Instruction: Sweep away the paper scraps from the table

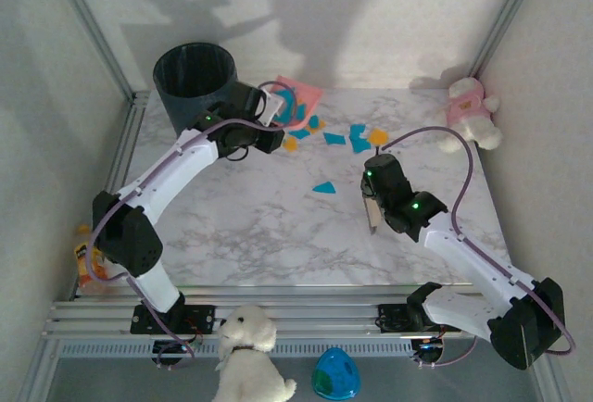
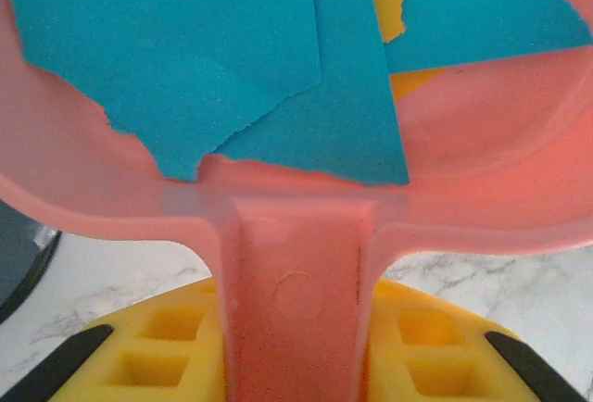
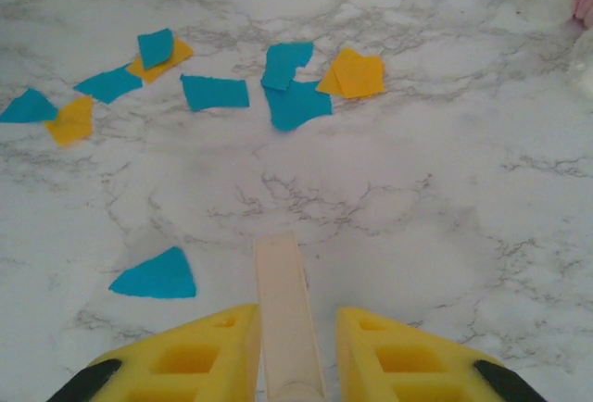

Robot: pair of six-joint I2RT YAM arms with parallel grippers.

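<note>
Evidently the left jaws are clamping on the handle of the pink dustpan (image 2: 491, 143), upper left in the overhead frame, blue pieces inside it, while the right jaws are pinching a pale stick (image 3: 283, 300). Paper scraps (image 1: 334, 139) are lying upper centre on the desk (image 1: 269, 226); the stick should be held nearly still above the desk, leaving them unswept for now, the stray blue piece (image 1: 324, 187) included.

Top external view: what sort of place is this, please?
Most likely a robot test bench in a laboratory, not a home. Two arms are bolted to aluminium rails at the near edge of the table, plain white panels enclose it, and plush toys sit about like props.
</note>
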